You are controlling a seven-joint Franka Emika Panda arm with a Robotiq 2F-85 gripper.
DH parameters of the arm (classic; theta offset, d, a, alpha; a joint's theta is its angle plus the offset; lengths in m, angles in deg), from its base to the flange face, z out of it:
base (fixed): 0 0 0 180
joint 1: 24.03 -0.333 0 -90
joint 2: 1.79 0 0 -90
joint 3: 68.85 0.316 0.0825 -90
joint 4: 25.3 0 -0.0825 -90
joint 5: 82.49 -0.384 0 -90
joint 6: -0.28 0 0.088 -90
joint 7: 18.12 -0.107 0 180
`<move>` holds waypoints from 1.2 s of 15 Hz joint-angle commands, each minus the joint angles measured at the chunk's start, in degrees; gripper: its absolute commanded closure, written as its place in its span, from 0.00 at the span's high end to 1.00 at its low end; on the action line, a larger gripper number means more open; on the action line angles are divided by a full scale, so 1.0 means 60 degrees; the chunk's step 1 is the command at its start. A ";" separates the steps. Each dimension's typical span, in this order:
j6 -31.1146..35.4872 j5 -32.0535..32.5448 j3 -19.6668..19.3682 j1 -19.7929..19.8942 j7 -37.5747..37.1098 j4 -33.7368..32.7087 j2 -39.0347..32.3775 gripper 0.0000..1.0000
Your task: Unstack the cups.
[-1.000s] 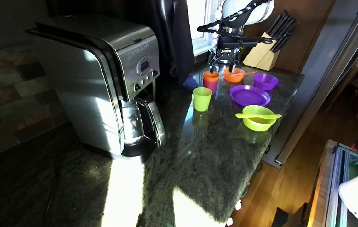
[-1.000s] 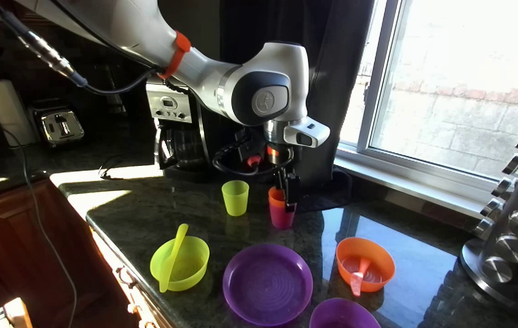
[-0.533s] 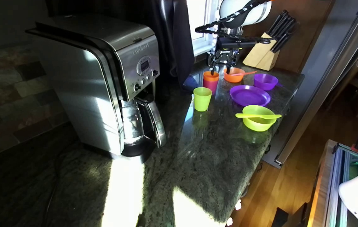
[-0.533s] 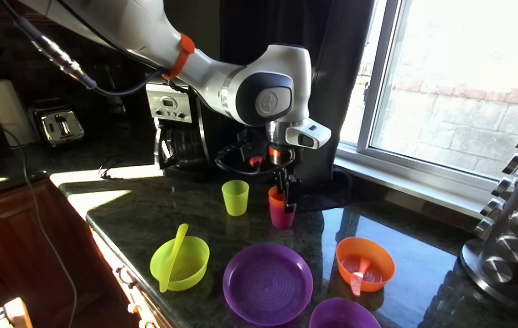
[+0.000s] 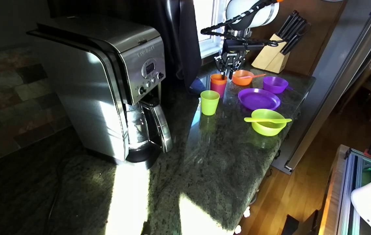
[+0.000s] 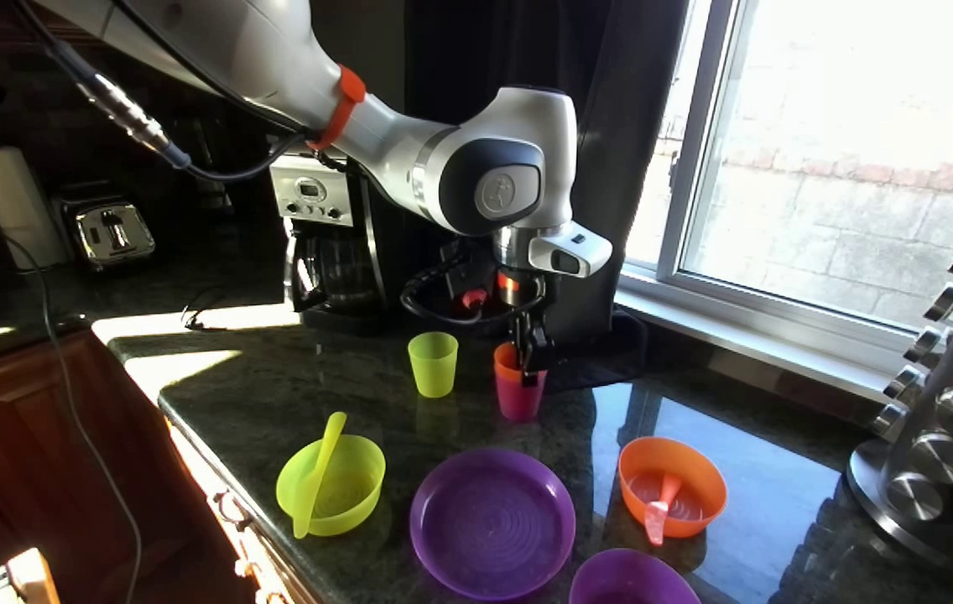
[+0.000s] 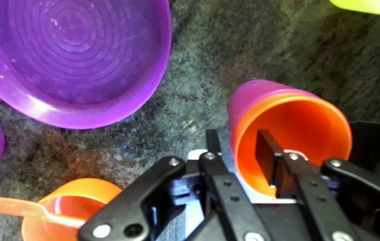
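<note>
Gripper [image 7: 239, 144] right at the cup stack [image 5: 218, 89], spread partway, nothing gripped. Inner finger [image 7: 265, 147] over or into mouth of orange cup [image 7: 305, 122], outer finger [image 7: 213, 142] outside, stack wall betw. them, gap visible either side in wrist view. Exact depth of tips? Can't tell. Orange nested deep in pink cup [image 6: 518, 403], only a rim band showing; both upright on worktop [image 5: 211, 169], near green cup [image 6: 433, 365], apart and on its own.

Unstacking prob. just abt to begin, cups not yet separated. Handling, at a guess: v. light, thin plastic, bit of give at rim, hardly fragile, but smooth, so poss. slippery. Best hold: exposed orange band, 1 finger in, 1 out, above pink rim. Too low = both walls pinched, whole stack up together. So: gentle squeeze, enough to stop sliding w/o crushing rim out of round, then straight up, slowly. Snug fit likely; maybe a tiny wiggle to break cups loose, pink prob. too light to stay put unaided. Steer clear of green.
</note>
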 commanded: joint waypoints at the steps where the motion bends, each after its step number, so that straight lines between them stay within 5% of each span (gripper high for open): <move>1: -0.0389 -0.0198 -0.0132 -0.0107 -0.0101 -0.0265 -0.0173 0.09; 3: -0.0366 -0.0196 -0.0139 -0.0107 -0.0097 -0.0265 -0.0178 0.00; 18: -0.0238 -0.1732 0.0074 0.0153 0.1133 0.0012 0.0647 0.01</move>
